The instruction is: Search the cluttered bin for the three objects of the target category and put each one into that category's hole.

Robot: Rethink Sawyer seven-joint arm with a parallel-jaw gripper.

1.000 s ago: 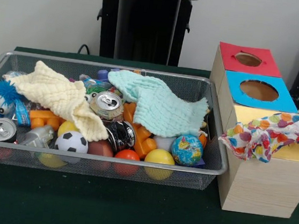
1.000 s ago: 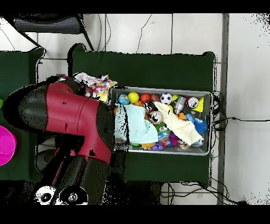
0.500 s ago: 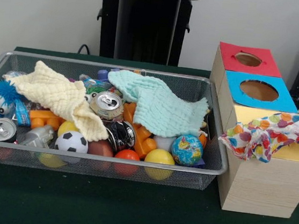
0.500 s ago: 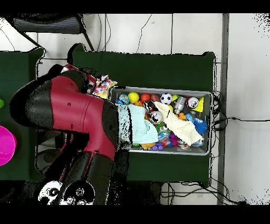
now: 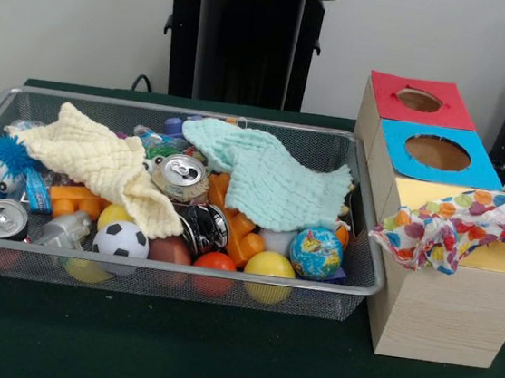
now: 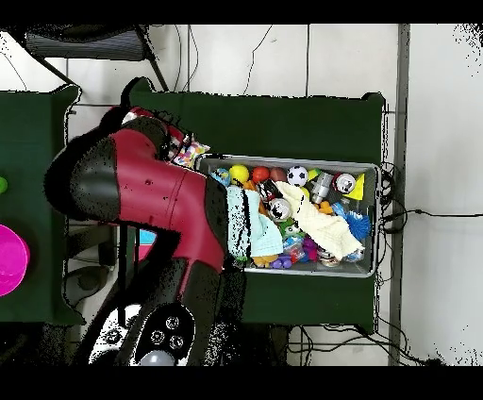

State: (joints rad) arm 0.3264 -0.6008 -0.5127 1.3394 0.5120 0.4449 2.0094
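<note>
Arm (image 6: 156, 203) covers overhead frame left; jaw state cannot be told; mint cloth (image 5: 267, 182) lies right of it, at bin's left end

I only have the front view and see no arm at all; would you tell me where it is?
Observer: From overhead, the arm reaches over the boxes, hiding them almost entirely.
Operator: Does it cover the bin too?
Observer: Yes, it overlaps the bin's end by the mint cloth, hiding part of that cloth.
Operator: And the gripper?
Observer: Neither view shows it; only the patterned cloth peeks out beside the arm.
</note>
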